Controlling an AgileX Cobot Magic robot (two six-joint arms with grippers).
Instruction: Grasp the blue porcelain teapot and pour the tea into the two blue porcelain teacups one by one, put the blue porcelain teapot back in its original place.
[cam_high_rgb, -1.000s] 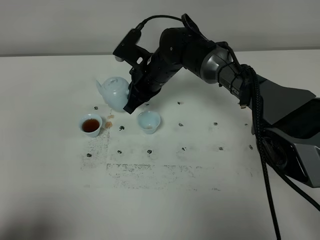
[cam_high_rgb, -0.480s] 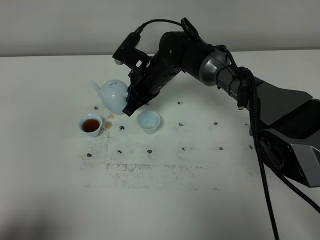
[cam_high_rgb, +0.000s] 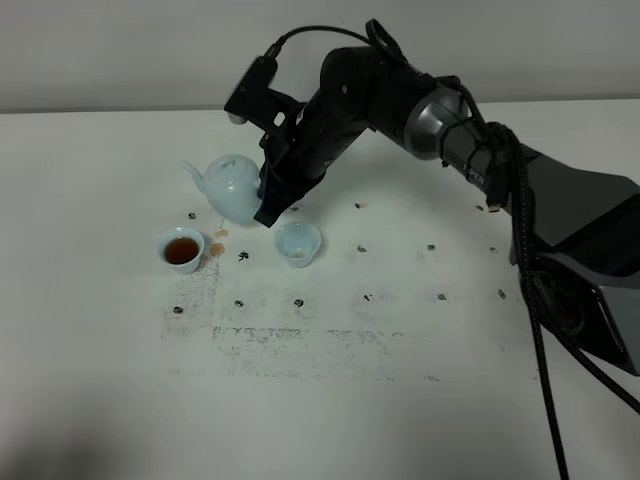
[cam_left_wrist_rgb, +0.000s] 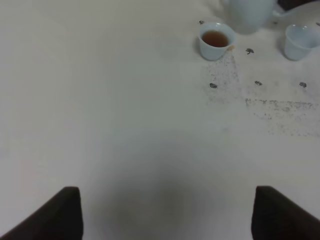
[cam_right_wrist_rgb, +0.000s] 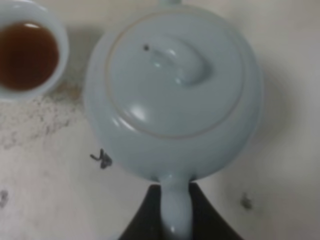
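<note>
1. High view: blue porcelain teapot (cam_high_rgb: 228, 185) sat in the upper left of the frame, lid on, near upright, spout pointing toward the left edge. Could not tell whether its base touched the table (cam_high_rgb: 400, 380).
2. Right arm reached in from the right edge and crossed the middle. Right gripper (cam_high_rgb: 268, 203) was at the pot's right side.
3. Right wrist view: right gripper (cam_right_wrist_rgb: 172, 216) had its two dark fingers (cam_right_wrist_rgb: 145, 215) clamped narrowly on the loop handle of the teapot (cam_right_wrist_rgb: 175, 90). The knobbed lid faced the camera.
4. Left teacup (cam_high_rgb: 182, 249) stood just below and left of the pot, holding dark brown tea. It also showed in the left wrist view (cam_left_wrist_rgb: 216, 40) and the right wrist view (cam_right_wrist_rgb: 25, 50).
5. Right teacup (cam_high_rgb: 298, 243) stood just below and right of the pot, pale inside, apart from the gripper. Same cup seen from the left wrist (cam_left_wrist_rgb: 299, 41).
6. Small orange stain (cam_high_rgb: 218, 248) lay on the table just beside the left teacup, among scattered black marks (cam_high_rgb: 298, 302).
7. Left gripper (cam_left_wrist_rgb: 175, 215) was spread wide over bare table, holding nothing, well apart from the cups. It did not appear in the high view.
</note>
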